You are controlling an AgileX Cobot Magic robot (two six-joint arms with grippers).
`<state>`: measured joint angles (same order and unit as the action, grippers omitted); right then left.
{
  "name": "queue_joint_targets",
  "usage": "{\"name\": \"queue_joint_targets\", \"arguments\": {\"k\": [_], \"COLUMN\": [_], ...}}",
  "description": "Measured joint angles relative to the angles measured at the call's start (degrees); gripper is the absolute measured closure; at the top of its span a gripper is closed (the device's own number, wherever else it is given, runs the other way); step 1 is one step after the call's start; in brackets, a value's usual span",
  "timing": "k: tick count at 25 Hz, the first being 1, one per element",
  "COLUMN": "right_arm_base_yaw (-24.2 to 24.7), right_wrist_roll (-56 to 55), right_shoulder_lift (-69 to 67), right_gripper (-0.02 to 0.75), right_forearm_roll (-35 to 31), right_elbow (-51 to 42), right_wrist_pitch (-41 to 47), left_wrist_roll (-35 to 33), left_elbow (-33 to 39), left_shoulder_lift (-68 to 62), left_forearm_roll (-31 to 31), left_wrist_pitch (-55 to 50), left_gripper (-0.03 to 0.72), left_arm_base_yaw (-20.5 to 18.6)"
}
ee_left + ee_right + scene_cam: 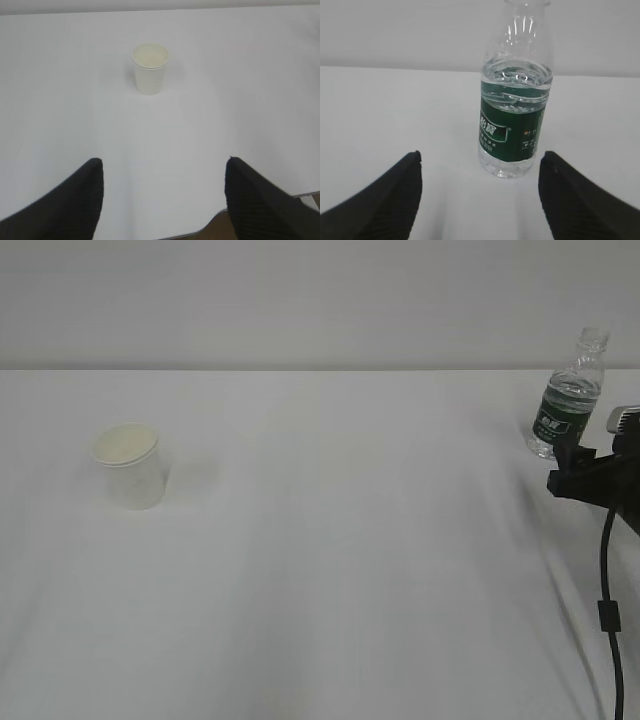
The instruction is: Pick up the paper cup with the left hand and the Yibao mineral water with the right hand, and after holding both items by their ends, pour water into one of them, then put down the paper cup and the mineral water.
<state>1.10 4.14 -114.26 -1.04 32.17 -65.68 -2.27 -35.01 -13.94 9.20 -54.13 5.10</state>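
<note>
On the table, paper cup [127, 466] upright; Yibao mineral water [515, 105] partly full; both hands spread wide, empty.

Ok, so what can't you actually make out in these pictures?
- Bottle: its top is cut off by the upper edge in the right wrist view, and the small print on its label is too blurred to read.
- Left arm: absent from the exterior view; only two finger tips show in the left wrist view.
- Cup: contents unclear in the exterior view, washed out.
</note>
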Motion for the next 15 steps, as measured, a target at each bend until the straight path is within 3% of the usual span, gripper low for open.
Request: {"name": "queue_joint_targets", "arguments": {"k": [15], "right_arm_base_yaw": [0.0], "right_wrist_roll": [0.1], "right_shoulder_lift": [-0.1], "right_gripper": [0.186], "right_forearm_roll": [0.1], "right_elbow": [2.4], "right_wrist_pitch": [0.0], "left_wrist_roll": [-0.6], "left_elbow": [0.0], "left_shoulder_lift": [0.0], "left_forearm_roll": [0.0], "left_wrist_pitch": [0.0], "left_gripper": [0.151], "left_arm_base_yaw": [0.0]}}
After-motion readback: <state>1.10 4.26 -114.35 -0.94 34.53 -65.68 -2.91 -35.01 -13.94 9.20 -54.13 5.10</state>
